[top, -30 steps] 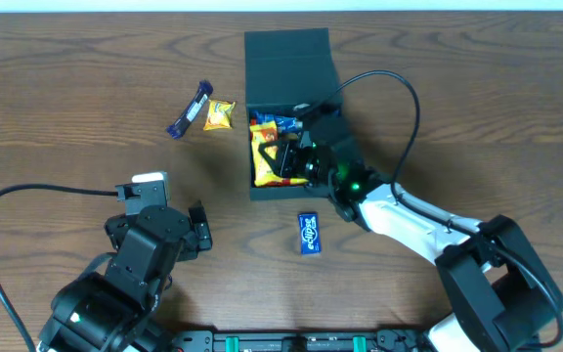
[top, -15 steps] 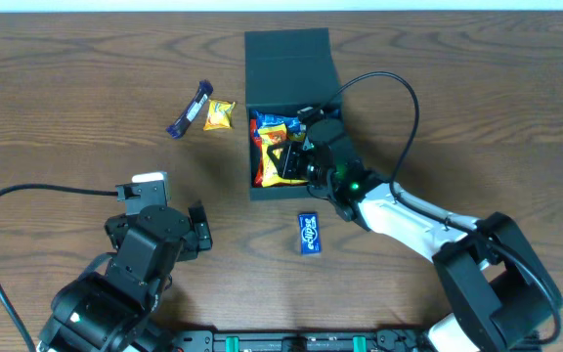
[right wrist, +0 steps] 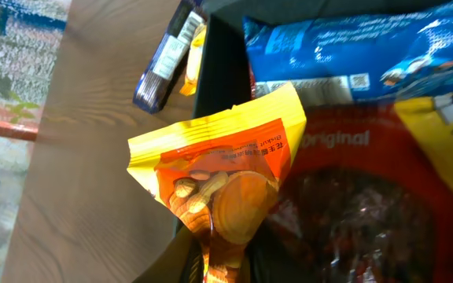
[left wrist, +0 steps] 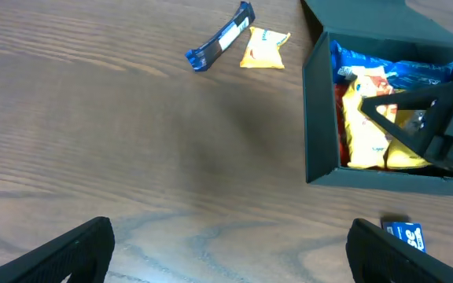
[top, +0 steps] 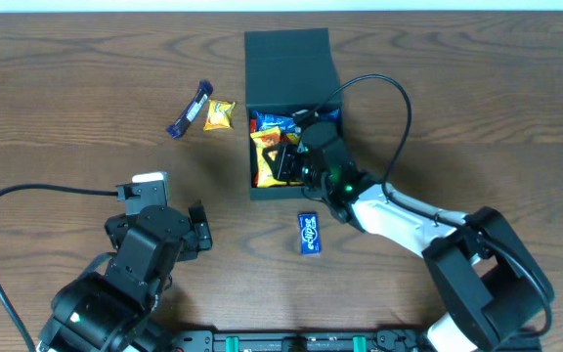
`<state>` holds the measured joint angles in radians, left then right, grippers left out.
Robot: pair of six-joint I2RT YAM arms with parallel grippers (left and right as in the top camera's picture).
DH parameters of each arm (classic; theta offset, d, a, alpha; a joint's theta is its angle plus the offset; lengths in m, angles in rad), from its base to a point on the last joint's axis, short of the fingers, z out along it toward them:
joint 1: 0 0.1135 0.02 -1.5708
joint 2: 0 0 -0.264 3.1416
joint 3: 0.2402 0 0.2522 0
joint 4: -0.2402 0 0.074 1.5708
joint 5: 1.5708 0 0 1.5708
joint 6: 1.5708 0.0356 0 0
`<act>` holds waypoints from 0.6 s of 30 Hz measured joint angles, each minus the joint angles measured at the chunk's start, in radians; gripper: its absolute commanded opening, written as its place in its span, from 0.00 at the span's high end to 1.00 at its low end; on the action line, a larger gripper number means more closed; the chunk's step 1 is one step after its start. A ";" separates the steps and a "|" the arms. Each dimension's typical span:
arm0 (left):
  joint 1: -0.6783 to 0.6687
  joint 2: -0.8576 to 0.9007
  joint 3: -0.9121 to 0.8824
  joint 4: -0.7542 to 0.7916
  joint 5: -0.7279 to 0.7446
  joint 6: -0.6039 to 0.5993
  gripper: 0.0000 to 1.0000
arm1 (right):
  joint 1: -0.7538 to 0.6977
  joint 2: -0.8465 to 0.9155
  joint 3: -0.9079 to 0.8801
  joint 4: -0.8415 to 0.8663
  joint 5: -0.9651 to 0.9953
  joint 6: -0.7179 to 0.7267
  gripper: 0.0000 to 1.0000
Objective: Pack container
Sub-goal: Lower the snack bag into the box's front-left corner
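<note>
Container (top: 289,66) first: dark teal-green matte cardboard, square, sitting mid-bench (top: 477,88) with its flap lid swung open on the far side. Nearest me, the left fingers (left wrist: 69,251) are spread wide over bare wood, holding nothing. A small blue packet (top: 308,233) lies just before the container's near wall, not touching it. The right fingers (top: 283,166) reach in over that wall, pinched on a yellow peanut packet (right wrist: 226,173); arm and cable (top: 399,108) cover the right side of the opening. Left of the container, a small yellow packet (top: 219,114) lies just beside a dark blue bar (top: 190,110). The right wrist view shows me the red packet (right wrist: 352,204) marked "Original" and the blue bag (right wrist: 352,47) beyond it.
</note>
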<state>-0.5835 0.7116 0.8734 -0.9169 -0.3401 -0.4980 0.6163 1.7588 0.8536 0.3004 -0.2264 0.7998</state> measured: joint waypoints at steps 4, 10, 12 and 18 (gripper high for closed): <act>0.000 0.000 0.000 0.000 0.000 0.000 0.05 | 0.019 0.000 0.000 0.004 0.023 0.023 0.69; 0.000 0.000 0.000 0.000 0.000 0.000 0.05 | 0.029 0.000 0.000 0.010 0.052 0.034 0.60; 0.000 0.000 0.000 0.000 0.000 0.000 0.05 | 0.029 0.000 0.000 0.026 0.063 0.034 0.60; 0.000 0.000 0.000 0.000 0.000 0.000 0.05 | 0.029 0.000 0.000 0.072 0.069 0.034 0.70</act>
<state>-0.5835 0.7116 0.8734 -0.9169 -0.3401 -0.4980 0.6456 1.7588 0.8536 0.3721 -0.1570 0.8337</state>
